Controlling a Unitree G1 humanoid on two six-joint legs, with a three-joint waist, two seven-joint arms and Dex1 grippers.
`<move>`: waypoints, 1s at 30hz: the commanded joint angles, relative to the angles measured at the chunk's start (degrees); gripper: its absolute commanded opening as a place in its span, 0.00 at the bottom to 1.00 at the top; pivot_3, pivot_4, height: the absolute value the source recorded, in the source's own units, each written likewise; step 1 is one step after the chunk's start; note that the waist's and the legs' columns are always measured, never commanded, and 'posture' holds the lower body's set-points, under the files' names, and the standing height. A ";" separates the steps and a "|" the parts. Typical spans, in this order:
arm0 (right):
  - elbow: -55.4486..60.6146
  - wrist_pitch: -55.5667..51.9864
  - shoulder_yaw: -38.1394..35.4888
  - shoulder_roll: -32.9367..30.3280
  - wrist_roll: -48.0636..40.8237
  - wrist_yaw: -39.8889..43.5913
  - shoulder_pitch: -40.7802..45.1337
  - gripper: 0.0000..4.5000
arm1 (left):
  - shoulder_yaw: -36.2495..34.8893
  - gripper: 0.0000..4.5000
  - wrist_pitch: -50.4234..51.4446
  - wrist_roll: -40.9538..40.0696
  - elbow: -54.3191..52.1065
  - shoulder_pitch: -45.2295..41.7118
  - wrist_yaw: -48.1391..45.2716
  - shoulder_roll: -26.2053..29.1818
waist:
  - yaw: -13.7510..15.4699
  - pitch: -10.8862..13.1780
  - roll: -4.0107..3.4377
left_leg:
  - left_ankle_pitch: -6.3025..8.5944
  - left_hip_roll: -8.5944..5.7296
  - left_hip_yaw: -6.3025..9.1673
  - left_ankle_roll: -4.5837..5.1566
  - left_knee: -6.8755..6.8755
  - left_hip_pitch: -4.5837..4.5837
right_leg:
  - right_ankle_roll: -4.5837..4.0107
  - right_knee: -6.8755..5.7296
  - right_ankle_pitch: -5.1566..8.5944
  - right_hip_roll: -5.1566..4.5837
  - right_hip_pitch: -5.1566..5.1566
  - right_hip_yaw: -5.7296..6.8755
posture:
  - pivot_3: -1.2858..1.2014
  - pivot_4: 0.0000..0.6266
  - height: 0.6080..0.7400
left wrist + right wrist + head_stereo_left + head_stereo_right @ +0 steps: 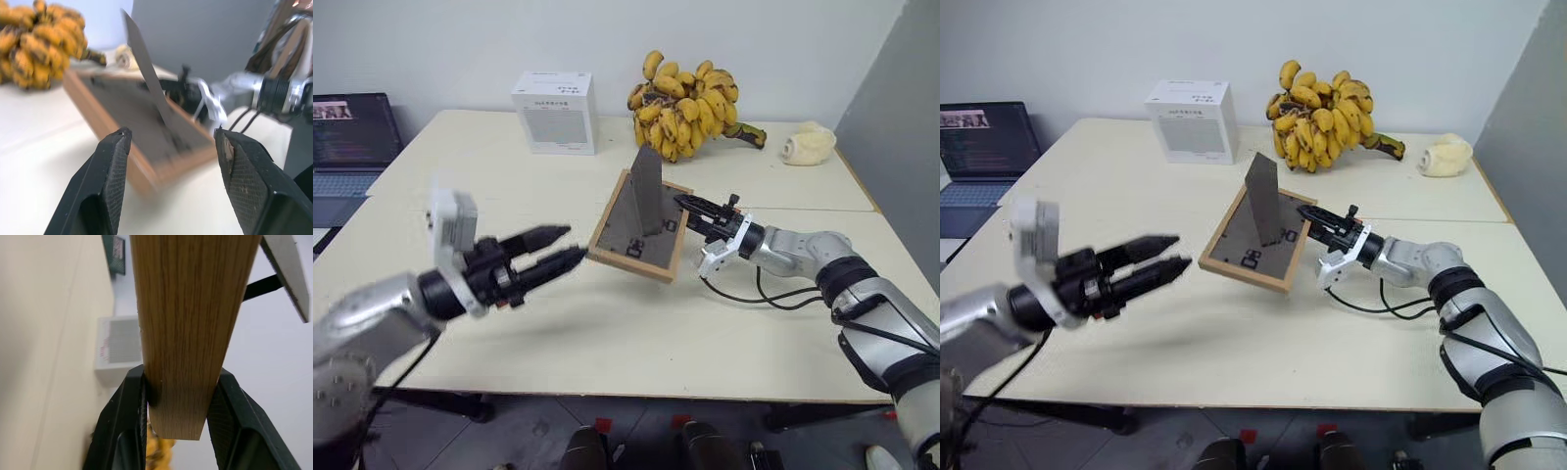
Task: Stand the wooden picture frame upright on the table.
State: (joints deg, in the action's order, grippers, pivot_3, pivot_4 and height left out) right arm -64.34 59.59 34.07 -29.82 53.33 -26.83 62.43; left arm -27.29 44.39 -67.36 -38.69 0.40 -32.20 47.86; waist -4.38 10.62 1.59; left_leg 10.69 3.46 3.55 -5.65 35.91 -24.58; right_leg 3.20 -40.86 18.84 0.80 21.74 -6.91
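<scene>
The wooden picture frame is held in the air over mid-bench, tilted back-side up with its stand raised, its right edge pinched by the right hand. The left hand gapes wide just left. A white box, bananas and a laptop lie farther off.

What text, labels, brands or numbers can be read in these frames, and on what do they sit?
No text can be read here.
White box: faint print above and below a grey panel on its front, too small to read.
Laptop: dark screen with rows of text, too small to read.
Wooden picture frame: dark marks on the grey back panel, not legible as characters.
</scene>
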 commanded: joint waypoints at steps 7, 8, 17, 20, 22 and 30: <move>4.43 -14.09 -21.32 14.04 -56.46 70.53 -7.13 0.32 | -7.42 0.64 -6.27 8.93 -7.83 13.72 2.92 -4.44 | -0.52 0.08 0.00 | 0.02 0.11 0.11 0.00 -0.22 0.82 | -0.13 0.10 0.08 0.07 -0.84 0.14 | 0.52 0.24 1.00; 6.96 -18.41 -22.37 14.92 -59.83 75.27 -8.53 0.32 | -7.43 0.64 -6.45 9.44 -8.03 14.18 3.30 -4.57 | -0.38 0.09 -0.02 | 0.02 0.11 0.15 0.00 -0.21 0.82 | -0.13 0.10 0.08 0.07 -0.88 0.19 | 0.52 0.24 1.00; 30.96 -50.33 -22.07 16.54 -71.48 92.72 -23.84 0.32 | -8.30 0.64 -6.37 9.54 -8.02 14.92 4.50 -3.80 | -0.13 0.21 -0.21 | 0.02 0.12 0.15 -0.01 -0.33 0.71 | -0.26 0.08 0.20 0.10 -0.61 0.20 | 0.52 0.24 1.00; 36.14 -56.58 -21.09 16.40 -71.96 94.83 -27.33 0.32 | -8.13 0.64 -6.26 9.05 -7.78 14.00 4.89 -3.64 | -0.23 0.21 -0.21 | 0.02 0.16 0.09 -0.02 -0.48 0.71 | -0.30 0.08 0.23 0.13 -0.51 0.17 | 0.52 0.24 1.00; 37.42 -58.12 -20.76 16.66 -71.18 94.90 -28.68 0.32 | -8.00 0.64 -6.07 8.61 -7.71 13.24 5.26 -3.46 | -0.27 0.21 -0.21 | 0.02 0.17 0.03 -0.02 -0.55 0.71 | -0.29 0.08 0.24 0.14 -0.44 0.13 | 0.52 0.24 1.00; 36.09 -62.66 -20.21 17.79 -69.97 94.92 -28.95 0.46 | -8.22 0.65 -5.40 6.25 -7.83 11.93 6.23 -2.69 | -0.37 0.21 -0.19 | 0.02 0.18 -0.17 -0.02 -0.67 0.75 | -0.22 0.14 0.29 0.15 -0.36 -0.05 | 0.52 0.24 1.00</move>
State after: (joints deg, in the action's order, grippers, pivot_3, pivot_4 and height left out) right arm -29.05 -2.32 14.34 -12.69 -16.69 67.58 32.42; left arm -34.04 39.45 -60.14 -45.20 12.69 -26.38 44.36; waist -4.75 10.84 1.40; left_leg 10.70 3.64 3.37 -5.68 35.23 -23.83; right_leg 2.98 -40.71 19.13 0.95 21.38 -6.96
